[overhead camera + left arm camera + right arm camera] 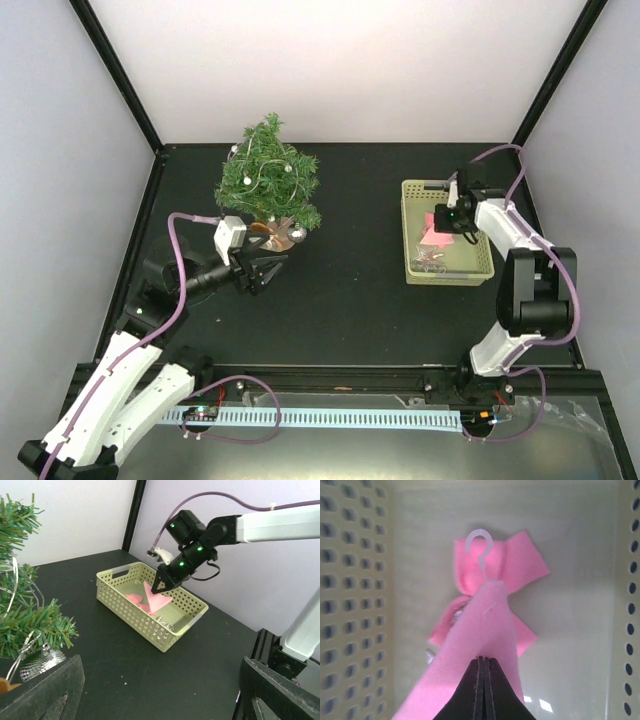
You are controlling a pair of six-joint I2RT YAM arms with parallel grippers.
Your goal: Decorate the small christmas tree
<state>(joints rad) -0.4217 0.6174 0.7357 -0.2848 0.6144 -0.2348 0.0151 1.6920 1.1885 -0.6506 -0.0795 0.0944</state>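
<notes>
One pink felt bow [520, 560] pinched in my right fingers [481, 672] inside the basket [350, 580]; left fingers [262, 270] wide beside the small christmas tree [268, 180].

The left arm [105, 385] reaches forward and low from its base, angled slightly right, its wrist roughly level; the left gripper [262, 270] stands wide open with nothing between its fingers; the right arm [525, 300] rises to its elbow, then bends forward and left, wrist pitched downward; the right gripper [443, 226] points down, jaws pressed together, pinching a fold of pink felt [485, 625].
</notes>
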